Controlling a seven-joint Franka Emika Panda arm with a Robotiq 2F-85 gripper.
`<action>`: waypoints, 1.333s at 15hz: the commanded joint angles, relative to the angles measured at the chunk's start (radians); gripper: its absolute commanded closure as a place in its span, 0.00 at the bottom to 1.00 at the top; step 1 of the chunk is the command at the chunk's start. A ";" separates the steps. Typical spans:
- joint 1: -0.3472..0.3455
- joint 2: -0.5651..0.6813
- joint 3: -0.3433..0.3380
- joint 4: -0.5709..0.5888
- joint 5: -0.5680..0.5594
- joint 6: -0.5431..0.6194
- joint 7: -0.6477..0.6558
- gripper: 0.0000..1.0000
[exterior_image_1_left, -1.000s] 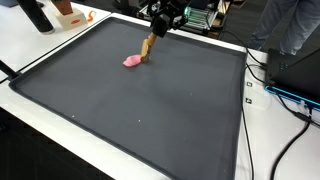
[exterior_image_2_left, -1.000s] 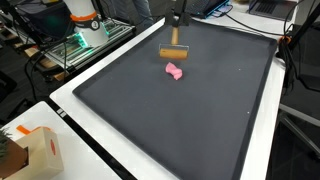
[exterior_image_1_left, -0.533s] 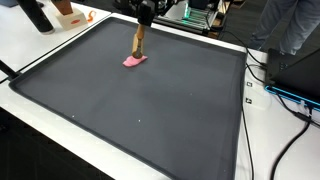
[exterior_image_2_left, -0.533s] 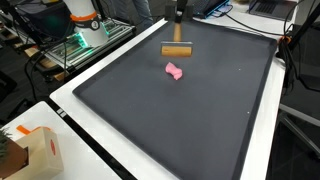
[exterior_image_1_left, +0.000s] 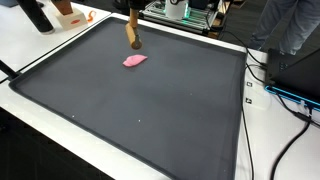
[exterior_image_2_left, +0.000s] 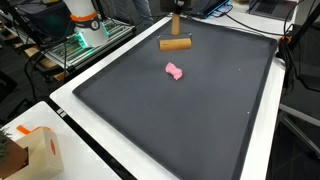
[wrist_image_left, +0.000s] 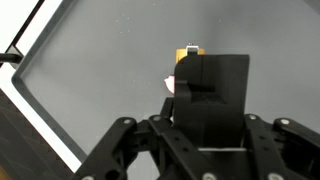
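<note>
A small pink object (exterior_image_1_left: 134, 60) lies on the black mat (exterior_image_1_left: 150, 110), and shows in both exterior views (exterior_image_2_left: 175, 71). My gripper (wrist_image_left: 205, 120) is shut on the black handle of a tool with a wooden head (exterior_image_2_left: 175, 44). The tool hangs above the mat's far part, clear of the pink object (wrist_image_left: 170, 85). In an exterior view the wooden head (exterior_image_1_left: 131, 36) is up near the mat's far rim. The gripper body is cut off by the top edge in both exterior views. In the wrist view the black handle (wrist_image_left: 210, 85) hides most of the wooden head (wrist_image_left: 190, 50).
The mat (exterior_image_2_left: 190, 110) has a raised rim and lies on a white table. A cardboard box (exterior_image_2_left: 35, 150) stands at one corner. Cables (exterior_image_1_left: 285, 100) run beside the mat. Electronics (exterior_image_2_left: 85, 40) and an orange-and-white item (exterior_image_1_left: 70, 15) stand at the table's edges.
The gripper has carried the tool up and away from the pink object toward the mat's far rim. The pink object has stayed in place.
</note>
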 joint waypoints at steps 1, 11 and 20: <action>-0.008 -0.048 -0.017 0.009 0.087 -0.093 -0.244 0.76; -0.005 -0.050 -0.029 0.022 0.128 -0.145 -0.487 0.51; -0.005 0.009 -0.031 -0.001 0.152 -0.125 -0.629 0.76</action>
